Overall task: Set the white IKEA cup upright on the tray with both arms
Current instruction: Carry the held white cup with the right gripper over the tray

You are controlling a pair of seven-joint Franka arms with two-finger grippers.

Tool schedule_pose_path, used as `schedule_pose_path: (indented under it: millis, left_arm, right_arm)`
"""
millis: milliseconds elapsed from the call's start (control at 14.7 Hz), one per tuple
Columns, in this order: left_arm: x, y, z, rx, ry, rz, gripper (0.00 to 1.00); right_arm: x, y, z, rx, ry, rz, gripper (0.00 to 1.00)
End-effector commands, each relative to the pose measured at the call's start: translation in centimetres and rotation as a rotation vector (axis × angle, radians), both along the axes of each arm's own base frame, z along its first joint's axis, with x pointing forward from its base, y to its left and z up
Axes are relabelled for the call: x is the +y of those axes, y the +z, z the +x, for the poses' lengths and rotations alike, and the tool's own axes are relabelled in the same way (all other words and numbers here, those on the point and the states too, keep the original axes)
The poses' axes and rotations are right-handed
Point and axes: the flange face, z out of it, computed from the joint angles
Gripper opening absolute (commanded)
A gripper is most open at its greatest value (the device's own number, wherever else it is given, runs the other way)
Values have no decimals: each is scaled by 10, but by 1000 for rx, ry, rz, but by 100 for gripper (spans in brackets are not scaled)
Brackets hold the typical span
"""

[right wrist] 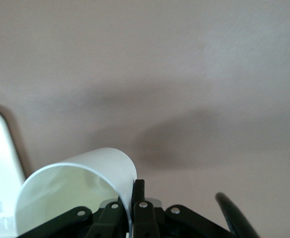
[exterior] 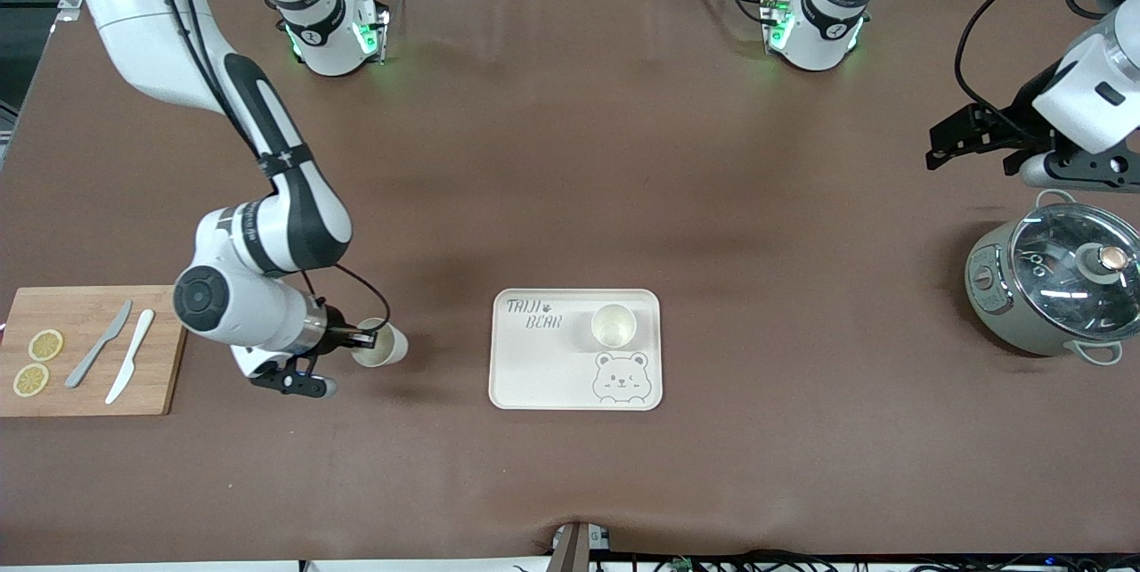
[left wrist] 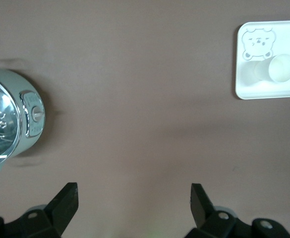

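Plastic cup (exterior: 381, 346) (smooth, white, tilted) is pinched by the right end effector (exterior: 363, 339); the left end effector (exterior: 966, 147) gapes.

High front camera faces both arms; front and left wrist views share the tray (exterior: 534, 376) (left wrist: 244, 89).

Even, soft overhead light fills the scene, and the brown desk (exterior: 570, 198) shows only faint, diffuse shadows under the arms and beside the tray (exterior: 534, 376). The glass lid (exterior: 1073, 269) of the pot (exterior: 1006, 305) carries bright glare streaks. Green lamps glow at both arm bases. In the right wrist view the cup (right wrist: 70, 191) looks soft and slightly overexposed.
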Motion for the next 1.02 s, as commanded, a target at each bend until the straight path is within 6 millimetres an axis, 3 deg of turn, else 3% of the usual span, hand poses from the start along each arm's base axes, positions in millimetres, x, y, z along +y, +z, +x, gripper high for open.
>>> schedule_pose_path:
  millis: [0, 204, 408, 612, 952]
  left_arm:
    - [-1, 19, 3, -61, -12, 4, 100]
    - [11, 18, 11, -56, -24, 11, 100]
    - [17, 5, 16, -38, -153, 84, 100]
    - [17, -1, 14, -8, -167, 95, 100]
    - [18, -5, 15, 8, -152, 96, 100]
  right_arm:
    - [58, 22, -10, 3, -98, 6, 0]
    - [103, 27, -21, -1, -160, 7, 0]
    - [133, 22, -27, 4, -201, 8, 0]
    - [164, 14, -29, -13, -245, 22, 0]
    - [193, -4, -25, -47, -296, 53, 0]
